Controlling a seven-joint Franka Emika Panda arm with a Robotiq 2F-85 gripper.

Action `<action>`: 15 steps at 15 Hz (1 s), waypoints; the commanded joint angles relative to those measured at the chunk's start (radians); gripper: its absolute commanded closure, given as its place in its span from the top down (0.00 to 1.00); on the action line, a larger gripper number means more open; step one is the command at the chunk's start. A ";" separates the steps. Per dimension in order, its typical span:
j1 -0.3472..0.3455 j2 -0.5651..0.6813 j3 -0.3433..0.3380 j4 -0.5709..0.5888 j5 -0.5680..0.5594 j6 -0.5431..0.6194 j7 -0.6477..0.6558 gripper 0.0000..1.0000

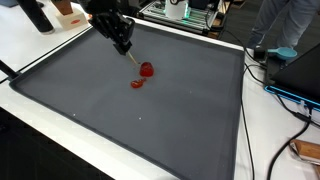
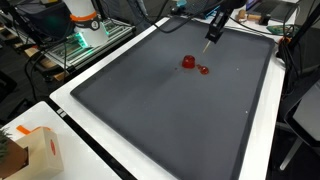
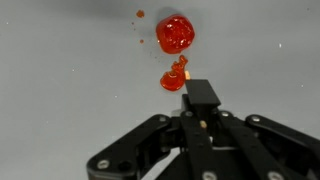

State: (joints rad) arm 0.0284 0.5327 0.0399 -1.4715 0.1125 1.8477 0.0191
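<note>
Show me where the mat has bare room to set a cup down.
Bare: the wide stretch of grey mat between the red blobs and its near rim. Crowded: only around the blobs, where the end effector hangs, gripping a thin stick.

Stick (image 1: 131,58) mostly hidden by jaws (wrist cam); red blob (image 3: 174,33) blurred.

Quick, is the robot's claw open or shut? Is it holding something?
Gripper: shut on a thin tool, with the tool's tip right by the red blobs.
</note>
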 commanded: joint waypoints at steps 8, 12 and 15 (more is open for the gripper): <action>0.162 0.054 -0.084 0.036 -0.274 -0.055 0.416 0.03; 0.229 0.099 -0.123 0.062 -0.394 -0.109 0.592 0.03; 0.263 0.139 -0.140 0.098 -0.469 -0.192 0.686 0.03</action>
State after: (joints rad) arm 0.2509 0.6218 -0.0698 -1.4297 -0.2901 1.7426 0.6207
